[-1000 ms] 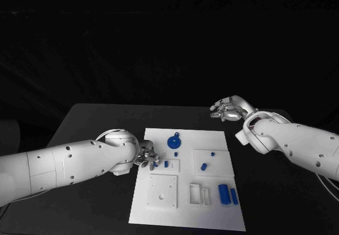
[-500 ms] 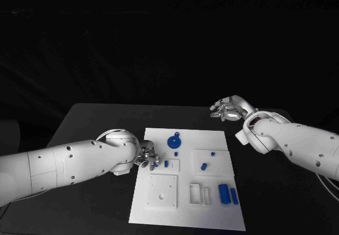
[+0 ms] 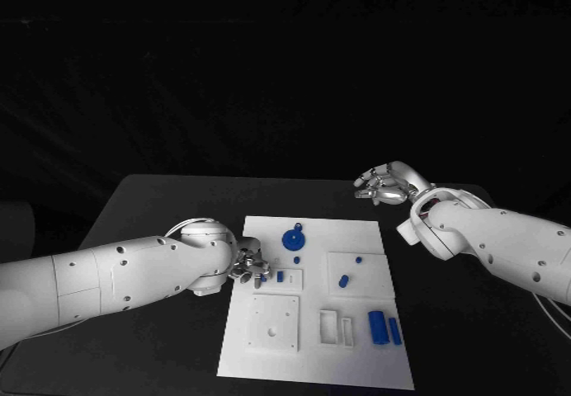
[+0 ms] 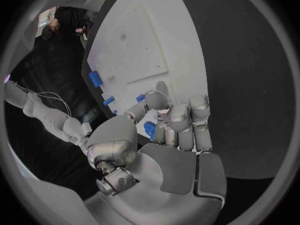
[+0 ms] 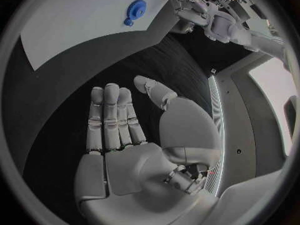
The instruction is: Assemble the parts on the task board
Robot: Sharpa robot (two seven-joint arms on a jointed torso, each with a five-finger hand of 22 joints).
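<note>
The white task board (image 3: 315, 355) lies in the middle of the black table. My left hand (image 3: 247, 268) is at the board's left edge, fingers curled. In the left wrist view its thumb and fingers (image 4: 178, 127) are closed just over the board (image 4: 134, 45) with no part between them. A small blue peg (image 3: 280, 277) stands right beside that hand. My right hand (image 3: 383, 186) hovers above the table past the board's far right corner, fingers slightly bent and close together, holding nothing (image 5: 119, 130).
A round blue wheel-like part (image 3: 293, 240) lies at the board's far end. Two small blue pegs (image 3: 342, 280) sit on a raised square plate at the right. Two blue cylinders (image 3: 383, 328) lie near the front right. A square plate with a hole (image 3: 274, 323) sits front left.
My left hand has shifted very slightly at the board's left edge, holding no part. The right hand has not moved.
</note>
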